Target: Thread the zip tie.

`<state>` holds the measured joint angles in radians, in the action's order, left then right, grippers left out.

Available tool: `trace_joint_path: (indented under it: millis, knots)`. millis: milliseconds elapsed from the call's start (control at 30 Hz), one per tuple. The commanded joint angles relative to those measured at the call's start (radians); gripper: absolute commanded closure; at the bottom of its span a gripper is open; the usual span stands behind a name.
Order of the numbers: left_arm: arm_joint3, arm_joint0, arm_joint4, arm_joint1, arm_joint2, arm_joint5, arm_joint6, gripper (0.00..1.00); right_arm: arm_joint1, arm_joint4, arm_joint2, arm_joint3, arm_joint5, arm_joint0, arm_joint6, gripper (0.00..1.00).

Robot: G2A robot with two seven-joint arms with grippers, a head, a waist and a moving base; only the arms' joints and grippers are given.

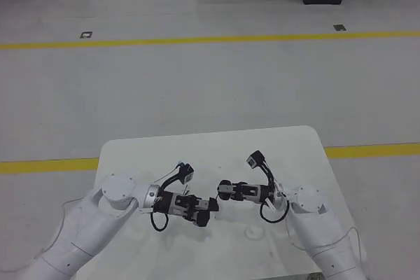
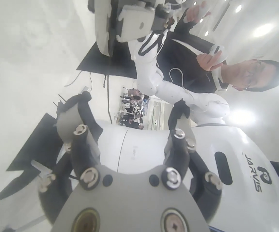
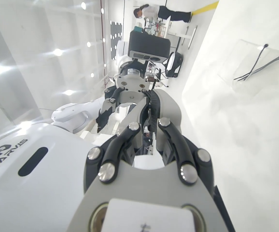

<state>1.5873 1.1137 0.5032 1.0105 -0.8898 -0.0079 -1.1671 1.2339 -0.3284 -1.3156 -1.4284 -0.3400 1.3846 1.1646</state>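
The left gripper [image 2: 132, 103] is wide open. Its two grey metal fingers stand far apart, and nothing sits between them. Each finger ends in a soft black tip [image 2: 181, 109] that looks like cloth. The right gripper [image 3: 146, 108] faces it, nose to nose and very near, above the middle of the white table with round corners [image 1: 280, 147]. The right gripper's fingers are pressed close together. I cannot tell if a tie is pinched in there, because the gap is too thin and dark to see into.

The thin black plastic zip ties [image 3: 260, 66] lie well apart from the right gripper. They are long and skinny, and some show a little knob at one end. They lie crossed in a small bunch on a clear, shiny plastic sheet [image 3: 238, 56] that rests flat on the table.

I think the threading has not been done yet, since the ties I can see are all loose and straight. It looks like the two grippers are lining up to work together.

The next move needs very careful aim. The pointy tail of a tie must go straight into the tiny hole in its knob. The ties look smooth and bendy, so they may wobble or slip. A firm pinch near the tail should help.
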Motion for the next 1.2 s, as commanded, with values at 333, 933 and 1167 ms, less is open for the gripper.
trace_joint_path:
  millis: [333,933,1167]
  knots:
    - [0.036,0.052,-0.018,-0.006,-0.025,-0.062,0.125,0.0,0.001,-0.006,-0.007,-0.009,0.0,0.033,-0.11,1.0]
    - [0.051,0.144,-0.121,0.014,-0.024,-0.306,0.516,0.0,0.047,-0.121,-0.08,-0.051,0.0,0.136,-0.279,1.0]
    - [0.032,0.145,-0.155,0.033,0.003,-0.332,0.645,0.0,0.084,-0.073,-0.078,-0.043,0.0,0.14,-0.344,1.0]
